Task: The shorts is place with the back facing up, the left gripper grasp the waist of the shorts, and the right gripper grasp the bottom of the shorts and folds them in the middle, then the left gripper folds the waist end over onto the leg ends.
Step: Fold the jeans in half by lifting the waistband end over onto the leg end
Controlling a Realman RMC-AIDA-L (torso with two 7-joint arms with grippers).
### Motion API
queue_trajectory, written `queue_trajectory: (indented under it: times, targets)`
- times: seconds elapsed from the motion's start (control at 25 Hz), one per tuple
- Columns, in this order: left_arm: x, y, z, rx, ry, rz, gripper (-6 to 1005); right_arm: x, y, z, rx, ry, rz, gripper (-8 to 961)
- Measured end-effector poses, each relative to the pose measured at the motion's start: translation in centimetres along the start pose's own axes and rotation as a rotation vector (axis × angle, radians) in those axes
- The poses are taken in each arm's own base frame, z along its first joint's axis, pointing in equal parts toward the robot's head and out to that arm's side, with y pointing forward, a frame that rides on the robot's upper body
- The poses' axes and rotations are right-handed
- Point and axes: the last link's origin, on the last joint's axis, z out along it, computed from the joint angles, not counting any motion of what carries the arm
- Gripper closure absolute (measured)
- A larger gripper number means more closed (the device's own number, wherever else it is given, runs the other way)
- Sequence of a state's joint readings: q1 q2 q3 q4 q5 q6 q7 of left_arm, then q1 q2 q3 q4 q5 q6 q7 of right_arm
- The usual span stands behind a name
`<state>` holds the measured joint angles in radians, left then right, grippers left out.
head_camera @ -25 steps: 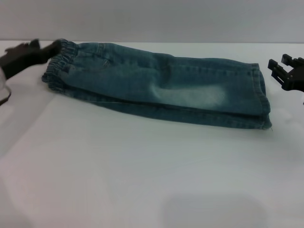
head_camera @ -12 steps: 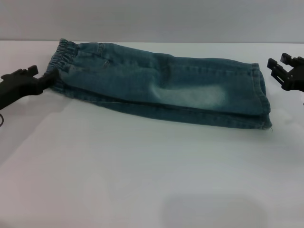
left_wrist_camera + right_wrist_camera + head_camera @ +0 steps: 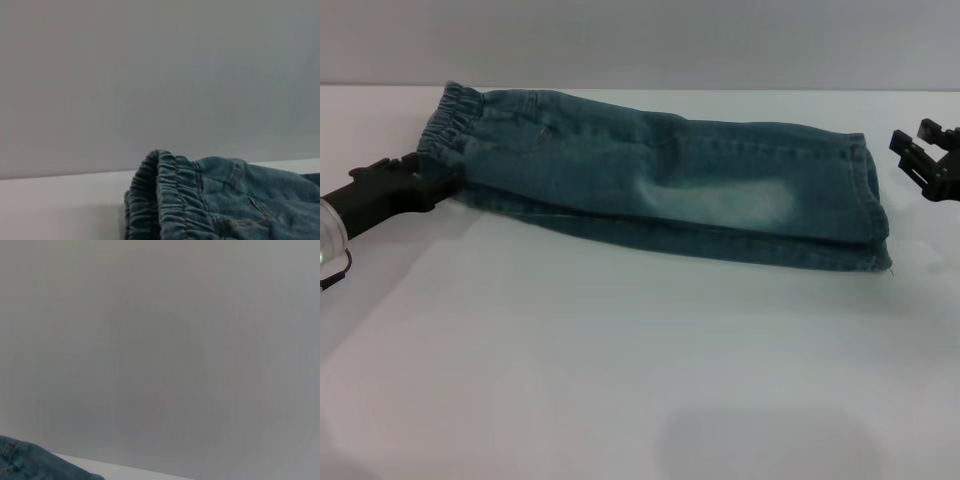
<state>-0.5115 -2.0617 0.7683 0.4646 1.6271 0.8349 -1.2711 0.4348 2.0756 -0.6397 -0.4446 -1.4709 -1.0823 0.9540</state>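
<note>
Dropping lower along the ruffled elastic waist of the lengthwise-folded faded denim shorts, the slim black left gripper noses in at its near corner, grip impossible to tell, so the final fold has not begun and needs a firm pinch there, while the blocky black right gripper hangs spread apart off the leg ends.

No text, label, brand, number or sign can be read anywhere — not on the shorts, not on the white desk, not on the plain grey wall behind — the denim shows only stitching and pale bleached patches
</note>
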Motion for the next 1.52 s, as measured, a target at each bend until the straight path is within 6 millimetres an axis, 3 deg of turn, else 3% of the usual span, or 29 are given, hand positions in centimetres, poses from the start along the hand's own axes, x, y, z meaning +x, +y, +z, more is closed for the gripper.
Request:
queue_trajectory:
  times: [0.76,1.52]
  targets:
    - [1.4,-0.3,2.1,0.094,-0.014,0.099,288,0.5,0.0,-2.4,-0.023,-0.036,0.012,567]
    - [0.6,-0.3,2.0,0.101,-0.033,0.083,288,-0.2,-0.2,-2.2,-0.015,-0.063,0.01,568]
